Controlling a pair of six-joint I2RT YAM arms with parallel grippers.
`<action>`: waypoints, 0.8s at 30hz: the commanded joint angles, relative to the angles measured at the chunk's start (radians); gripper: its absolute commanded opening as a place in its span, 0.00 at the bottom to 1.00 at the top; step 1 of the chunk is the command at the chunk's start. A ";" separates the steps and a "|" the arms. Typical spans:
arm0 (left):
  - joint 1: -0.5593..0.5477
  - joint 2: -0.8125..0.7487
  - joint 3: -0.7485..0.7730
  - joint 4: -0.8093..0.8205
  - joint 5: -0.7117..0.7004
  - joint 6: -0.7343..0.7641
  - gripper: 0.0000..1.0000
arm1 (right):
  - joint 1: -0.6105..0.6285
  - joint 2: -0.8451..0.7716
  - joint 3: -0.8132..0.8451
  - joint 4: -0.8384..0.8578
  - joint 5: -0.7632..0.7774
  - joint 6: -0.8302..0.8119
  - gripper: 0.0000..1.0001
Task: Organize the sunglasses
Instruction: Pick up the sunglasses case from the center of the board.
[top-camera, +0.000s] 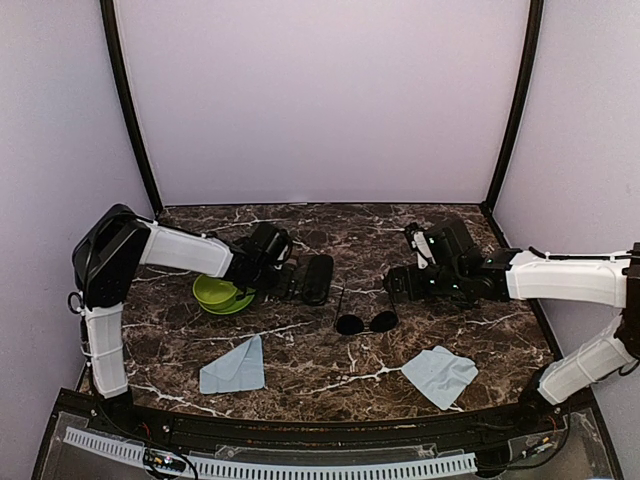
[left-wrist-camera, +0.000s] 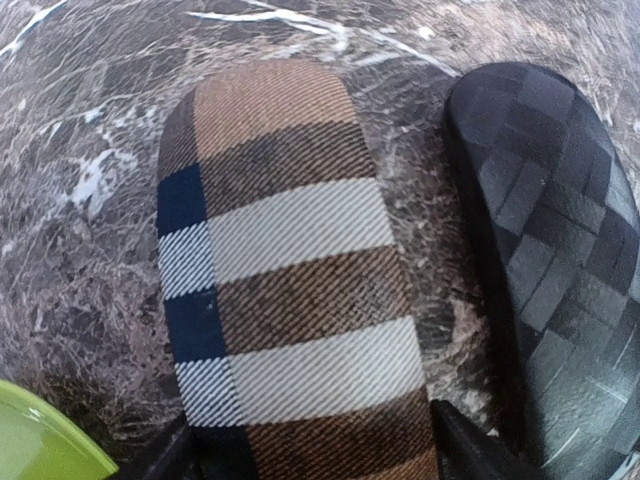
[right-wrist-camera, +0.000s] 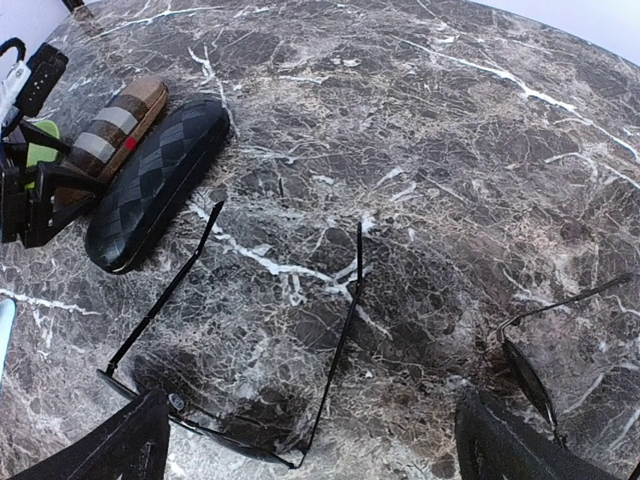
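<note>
1. Sunglasses lay below the right gripper's jaws, front frame nearest, temple arms stretched away.
2. Right jaws stood wide open, touching nothing.
3. Second pair lay below the outer finger, one lens and a temple visible.
4. Left gripper straddled the near end of the striped case, a finger on each side; unclear whether they pressed it.
5. Black case lay just beside the striped one, outside the left jaws.
</note>
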 joint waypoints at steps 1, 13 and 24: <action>0.002 -0.027 0.028 -0.027 0.026 0.008 0.67 | 0.009 -0.001 0.003 0.015 0.000 0.003 1.00; 0.000 -0.554 -0.231 0.040 0.298 0.132 0.33 | 0.017 -0.037 0.043 0.127 -0.261 -0.084 1.00; -0.001 -0.686 -0.483 0.370 0.728 -0.037 0.05 | 0.069 0.043 0.089 0.355 -0.669 -0.060 1.00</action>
